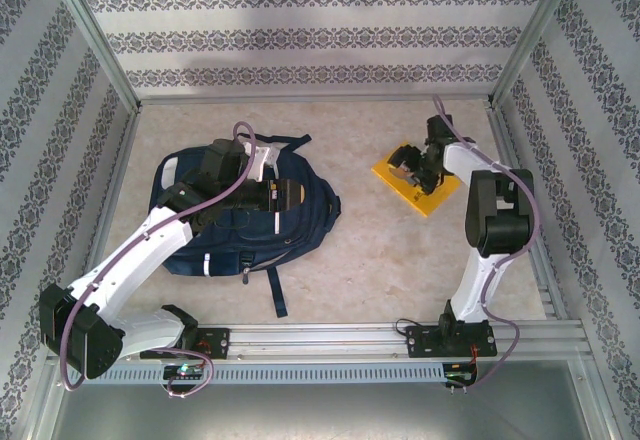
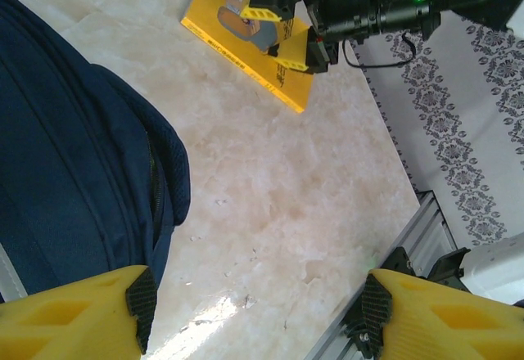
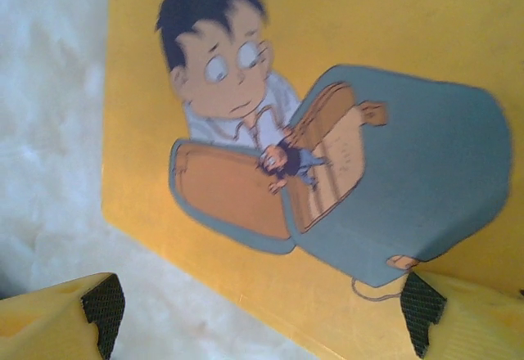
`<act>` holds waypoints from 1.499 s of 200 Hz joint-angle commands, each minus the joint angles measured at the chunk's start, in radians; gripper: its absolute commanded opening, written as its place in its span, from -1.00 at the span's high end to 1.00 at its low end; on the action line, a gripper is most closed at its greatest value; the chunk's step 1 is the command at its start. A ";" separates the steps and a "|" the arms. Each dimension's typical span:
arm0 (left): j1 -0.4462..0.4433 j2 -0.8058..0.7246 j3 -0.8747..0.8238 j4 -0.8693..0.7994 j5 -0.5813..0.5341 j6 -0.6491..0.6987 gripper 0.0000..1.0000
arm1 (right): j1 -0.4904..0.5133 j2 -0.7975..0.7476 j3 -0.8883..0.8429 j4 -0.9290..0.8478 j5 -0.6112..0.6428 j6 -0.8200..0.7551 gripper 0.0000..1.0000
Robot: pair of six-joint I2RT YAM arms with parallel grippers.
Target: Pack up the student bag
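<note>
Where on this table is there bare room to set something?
Bare tabletop lies between the student bag and the yellow book, along the far wall behind both, and by the front rail right of the bag's strap. Crowded: bag under left arm, book under right arm.

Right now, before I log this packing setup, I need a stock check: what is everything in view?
bag: one, navy, left half of table, lying flat
book: one, yellow with cartoon boy, right half of table
table: one, beige marble
walls: three, white with grey pattern, around table
rail: one, silver, near edge
left gripper: one, black and yellow, open, over bag's edge
right gripper: one, black and yellow, open, above book
</note>
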 commanded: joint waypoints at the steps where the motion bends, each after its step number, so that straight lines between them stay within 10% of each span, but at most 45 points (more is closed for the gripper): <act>1: -0.011 0.005 0.024 0.006 -0.020 0.036 -0.37 | 0.115 -0.086 -0.133 0.024 -0.044 0.159 -0.78; 39: -0.009 0.010 0.027 -0.008 -0.052 0.045 -0.37 | 0.284 -0.384 -0.370 0.109 0.107 0.329 -0.78; 72: -0.009 0.051 0.039 -0.003 -0.023 0.025 -0.37 | 0.235 -0.491 -0.299 -0.026 0.298 0.112 -0.76; 186: -0.009 0.043 0.030 -0.001 0.000 0.042 -0.36 | -0.023 0.192 0.435 -0.452 0.328 -0.431 -0.95; 300: -0.008 0.048 0.033 0.009 0.025 0.030 -0.35 | 0.071 0.187 0.340 -0.477 0.142 -0.552 -0.59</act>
